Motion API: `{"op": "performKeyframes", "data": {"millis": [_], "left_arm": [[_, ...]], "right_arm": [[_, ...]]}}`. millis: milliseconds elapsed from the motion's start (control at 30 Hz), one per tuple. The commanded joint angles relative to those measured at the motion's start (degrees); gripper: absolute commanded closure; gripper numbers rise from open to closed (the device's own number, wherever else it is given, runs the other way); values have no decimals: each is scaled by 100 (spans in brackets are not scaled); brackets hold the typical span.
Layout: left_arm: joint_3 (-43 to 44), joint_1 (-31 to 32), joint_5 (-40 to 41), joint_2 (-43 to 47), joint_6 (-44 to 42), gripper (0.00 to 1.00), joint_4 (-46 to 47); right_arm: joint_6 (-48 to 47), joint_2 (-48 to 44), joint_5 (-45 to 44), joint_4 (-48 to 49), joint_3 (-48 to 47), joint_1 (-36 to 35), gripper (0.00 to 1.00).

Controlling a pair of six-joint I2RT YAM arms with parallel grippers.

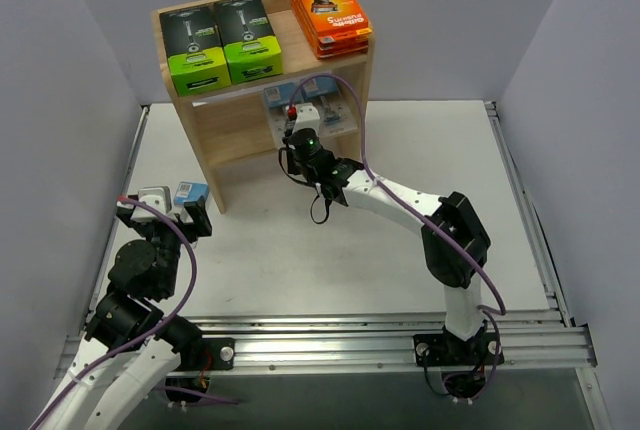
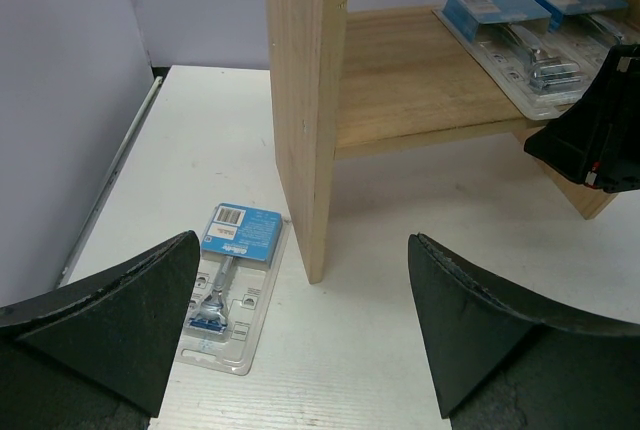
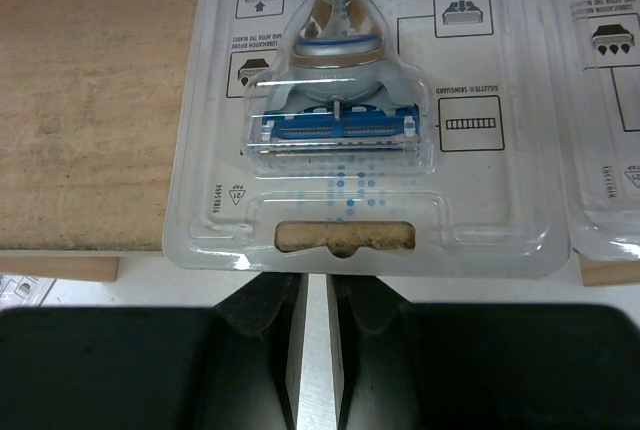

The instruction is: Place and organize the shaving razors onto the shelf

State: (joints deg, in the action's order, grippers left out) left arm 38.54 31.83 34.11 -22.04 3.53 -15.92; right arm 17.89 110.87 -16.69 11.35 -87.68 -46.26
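The wooden shelf (image 1: 225,135) stands at the back of the table. Two black-and-green razor boxes (image 1: 222,42) and a stack of orange razor boxes (image 1: 331,13) lie on its top tier. Two clear blister packs (image 1: 318,110) rest on the middle tier. My right gripper (image 1: 296,122) is shut, its tips at the near edge of one blister pack (image 3: 340,130), with nothing between them. Another blister pack (image 2: 228,275) lies on the table beside the shelf's left side panel (image 2: 305,100). My left gripper (image 2: 303,240) hangs open just short of it.
A second blister pack (image 3: 610,100) lies right of the one at my right fingertips, both on the wooden tier (image 3: 90,100). Grey walls close in the table on the left, right and back. A metal rail (image 1: 400,335) runs along the near edge.
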Motion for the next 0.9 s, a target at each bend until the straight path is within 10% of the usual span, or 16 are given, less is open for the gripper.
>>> {"op": "performKeyframes", "data": {"millis": [0, 867], "left_arm": [[22, 16, -36, -37, -81, 6, 291], [22, 16, -18, -63, -98, 6, 291]], "right_arm": [[-49, 102, -36, 227, -302, 126, 90], [-58, 216, 69, 95, -478, 240, 89]]}}
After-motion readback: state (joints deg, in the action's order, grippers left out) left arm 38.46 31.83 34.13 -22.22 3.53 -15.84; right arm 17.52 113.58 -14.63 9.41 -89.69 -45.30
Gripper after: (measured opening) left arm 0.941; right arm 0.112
